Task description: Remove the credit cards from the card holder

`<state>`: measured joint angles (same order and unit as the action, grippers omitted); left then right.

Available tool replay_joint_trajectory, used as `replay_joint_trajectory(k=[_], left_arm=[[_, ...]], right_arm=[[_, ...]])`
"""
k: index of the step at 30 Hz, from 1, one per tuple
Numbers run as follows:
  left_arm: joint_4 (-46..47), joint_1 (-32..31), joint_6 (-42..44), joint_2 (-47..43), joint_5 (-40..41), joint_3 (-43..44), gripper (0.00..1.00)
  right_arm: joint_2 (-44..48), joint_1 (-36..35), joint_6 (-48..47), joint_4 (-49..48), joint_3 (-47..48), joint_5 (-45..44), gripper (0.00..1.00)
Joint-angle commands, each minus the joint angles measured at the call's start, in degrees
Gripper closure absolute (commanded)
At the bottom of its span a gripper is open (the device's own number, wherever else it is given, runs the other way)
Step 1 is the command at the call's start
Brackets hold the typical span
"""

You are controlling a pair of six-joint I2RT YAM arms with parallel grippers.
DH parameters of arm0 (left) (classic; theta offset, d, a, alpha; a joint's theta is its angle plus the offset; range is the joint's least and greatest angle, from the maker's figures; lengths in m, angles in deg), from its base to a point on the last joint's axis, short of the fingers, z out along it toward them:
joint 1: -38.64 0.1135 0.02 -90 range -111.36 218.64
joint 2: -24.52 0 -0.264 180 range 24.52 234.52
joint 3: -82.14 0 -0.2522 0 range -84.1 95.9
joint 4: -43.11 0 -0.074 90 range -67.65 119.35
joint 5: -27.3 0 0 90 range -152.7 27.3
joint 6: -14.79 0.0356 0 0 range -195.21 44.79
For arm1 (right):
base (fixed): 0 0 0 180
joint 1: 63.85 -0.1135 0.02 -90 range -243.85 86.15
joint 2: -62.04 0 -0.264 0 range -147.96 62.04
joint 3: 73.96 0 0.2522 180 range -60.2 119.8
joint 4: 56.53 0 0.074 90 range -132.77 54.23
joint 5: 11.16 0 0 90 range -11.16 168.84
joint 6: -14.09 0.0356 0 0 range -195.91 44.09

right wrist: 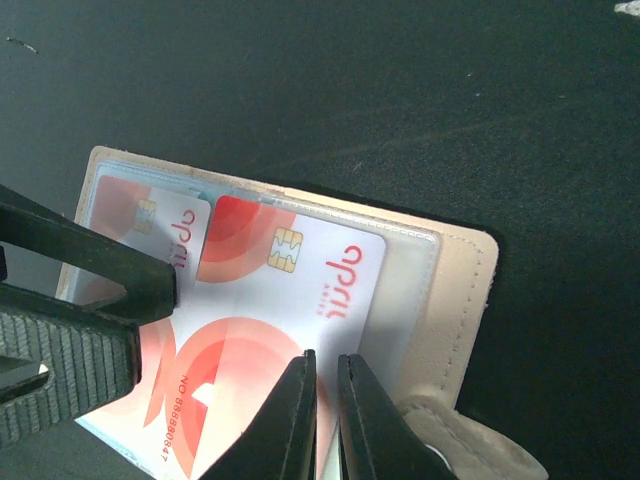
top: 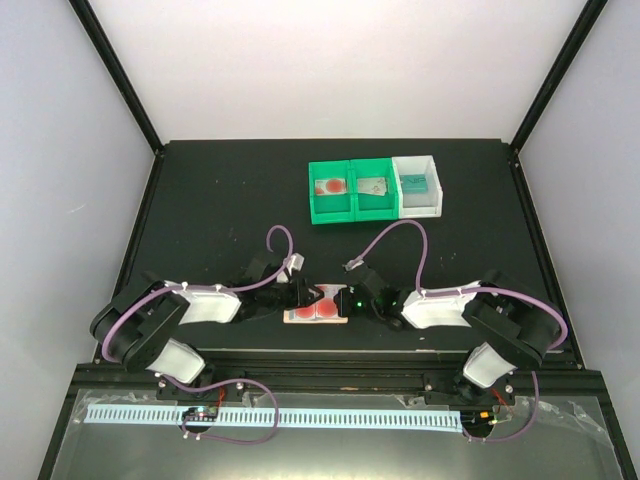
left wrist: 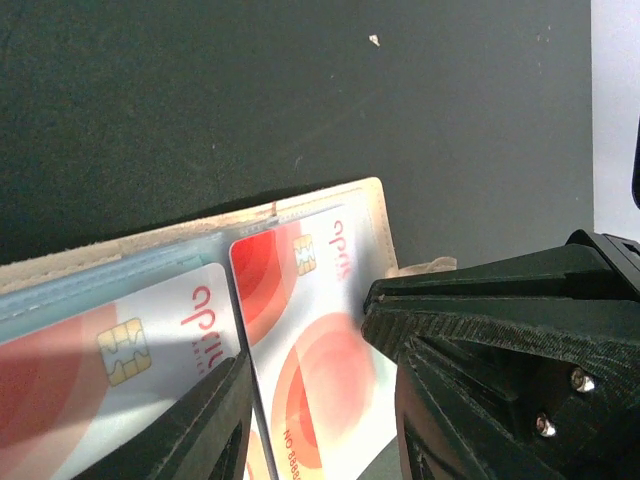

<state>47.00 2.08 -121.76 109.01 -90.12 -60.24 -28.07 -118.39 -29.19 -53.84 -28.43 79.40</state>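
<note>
The table (top: pixel 220 200) is matt black and faintly speckled. The card holder (right wrist: pixel 465 290) looks like soft peach leather or imitation leather, matt, with a stitched border. Its pocket panels (right wrist: pixel 405 300) are clear, slightly shiny plastic. The credit cards (right wrist: pixel 290 300) are smooth glossy plastic with gold metallic chips (right wrist: pixel 286 250). The right gripper (right wrist: pixel 325 420) has smooth black plastic jaws, and the left gripper (right wrist: pixel 150 320) shows ribbed black plastic. The bins (top: pixel 345 215) are glossy plastic.

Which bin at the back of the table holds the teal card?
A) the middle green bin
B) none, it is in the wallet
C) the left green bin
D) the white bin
D: the teal card lies inside the white bin, at the right end of the row.
</note>
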Motion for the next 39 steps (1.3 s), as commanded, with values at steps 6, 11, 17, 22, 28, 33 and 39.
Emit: replay_joint_trajectory(k=[6, 11, 17, 22, 28, 33, 39], left_arm=[[3.1, -0.1, -3.1, 1.2, -0.7, -2.6, 0.59], [5.3, -0.1, -4.0, 2.5, -1.3, -3.1, 0.59], [9.3, -0.3, -6.7, 2.7, -3.3, -3.7, 0.62], [11.4, -0.2, -9.1, -0.9, -4.0, -5.5, 0.64], [-1.3, -0.3, -3.5, -6.7, 2.7, -3.2, 0.61], [-3.9, -0.2, -1.6, -5.5, 4.1, -2.5, 0.59], [-1.0, -0.2, -1.4, -1.3, 3.5, -3.9, 0.58]], right_arm=[[-3.6, 0.0, 1.4, -1.1, -2.2, 3.1, 0.89], [-4.6, 0.0, 1.8, -2.6, -2.6, 4.2, 0.88], [-4.5, 0.0, 1.8, -3.4, -2.9, 3.7, 0.88], [-4.4, 0.1, 1.8, -2.8, -2.9, 3.8, 0.88], [1.1, 0.1, 0.1, 4.5, -0.3, 1.4, 0.85], [1.9, 0.1, 0.6, 5.6, 0.0, 1.4, 0.84], [-2.8, 0.1, 1.3, 3.3, 0.2, 3.0, 0.84]])
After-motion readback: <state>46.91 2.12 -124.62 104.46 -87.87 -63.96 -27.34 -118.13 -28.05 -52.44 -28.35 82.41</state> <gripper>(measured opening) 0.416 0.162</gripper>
